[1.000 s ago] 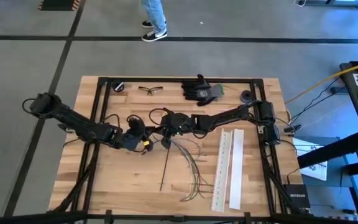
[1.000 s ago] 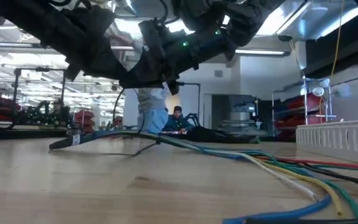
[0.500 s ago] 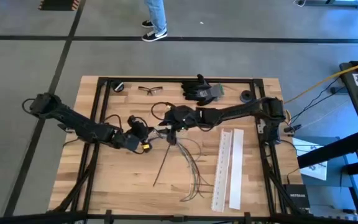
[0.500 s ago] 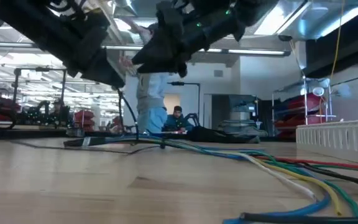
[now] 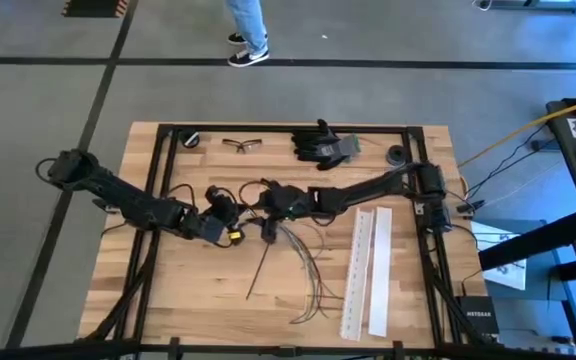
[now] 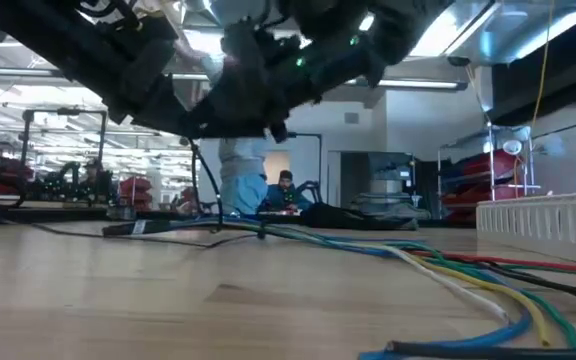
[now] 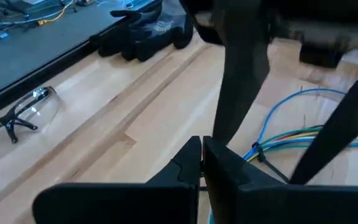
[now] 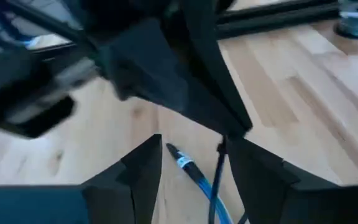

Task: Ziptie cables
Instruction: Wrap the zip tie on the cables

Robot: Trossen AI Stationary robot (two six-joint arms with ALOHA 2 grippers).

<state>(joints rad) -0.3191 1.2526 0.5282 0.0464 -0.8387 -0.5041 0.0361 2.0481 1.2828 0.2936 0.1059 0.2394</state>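
1. Two dark robot arms meet near the middle of the wooden table (image 5: 178,290), toward its far half; the left gripper (image 5: 236,232) and the right gripper (image 5: 268,226) hang just beside each other.
2. Left gripper fingers (image 7: 219,168) are pressed together, tips touching, above bare wood with the end of a thin black zip tie between them.
3. Right gripper fingers (image 8: 143,169) are spread apart, a blue cable end lying on the wood in the gap.
4. Loose cables (image 5: 303,265) fan from a gathered end under the right gripper toward the near edge, with one dark strand angling off to the left; the low view shows blue, green and yellow strands (image 6: 448,280) running across the tabletop.
5. Two long white strips (image 5: 366,272) lie side by side to the right of the cables.
6. Along the far edge sit safety glasses (image 5: 240,144) and a pair of black gloves (image 5: 323,143).
7. Beyond the table, a person (image 5: 248,30) in jeans stands on the grey floor.
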